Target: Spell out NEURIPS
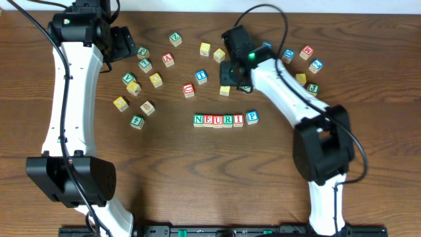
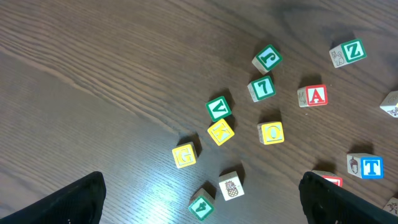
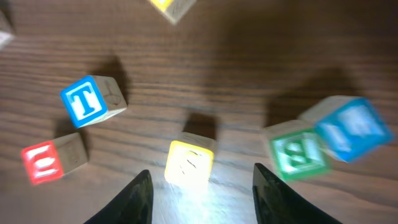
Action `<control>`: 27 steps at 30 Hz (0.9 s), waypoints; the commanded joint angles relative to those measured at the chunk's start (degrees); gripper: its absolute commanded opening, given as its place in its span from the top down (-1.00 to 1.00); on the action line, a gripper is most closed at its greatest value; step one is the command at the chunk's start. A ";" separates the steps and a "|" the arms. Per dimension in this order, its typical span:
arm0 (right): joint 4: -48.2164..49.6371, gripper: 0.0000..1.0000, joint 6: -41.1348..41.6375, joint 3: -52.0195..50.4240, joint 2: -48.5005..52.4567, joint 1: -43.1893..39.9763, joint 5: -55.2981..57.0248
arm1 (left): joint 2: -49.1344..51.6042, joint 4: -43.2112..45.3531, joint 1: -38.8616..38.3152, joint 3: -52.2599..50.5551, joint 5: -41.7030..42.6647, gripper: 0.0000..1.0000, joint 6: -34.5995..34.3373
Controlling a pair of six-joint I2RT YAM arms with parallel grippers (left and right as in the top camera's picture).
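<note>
At right gripper (image 3: 202, 186): partly open, pinching nothing, hanging low over a yellow block (image 3: 189, 163) just ahead of the gap; top face too blurred to read. Flanked on one side by a blue T block (image 3: 93, 99) and a red block (image 3: 53, 158), on the other by a green block (image 3: 298, 152) touching a blue block (image 3: 354, 127). At left gripper (image 2: 202, 183): spread wide, holding nothing, high above scattered blocks (image 2: 221, 132) at the far left of the table (image 1: 197, 184). Toward mid-table, lined up in a row (image 1: 217, 120): N, E, U, R, I touching, then a blue P block (image 1: 252, 117) just beside, slightly turned
</note>
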 commanded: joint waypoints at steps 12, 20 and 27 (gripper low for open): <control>3.48 -0.07 5.14 0.00 6.36 0.94 2.27 | -0.72 -0.35 0.22 0.68 -0.35 -0.96 0.35; 3.65 0.15 5.11 0.00 6.95 0.98 1.40 | -0.72 -0.35 0.22 0.68 -0.35 -0.96 0.35; 3.34 0.51 5.07 0.04 6.91 0.98 1.40 | -0.72 -0.35 0.22 0.68 -0.35 -0.96 0.35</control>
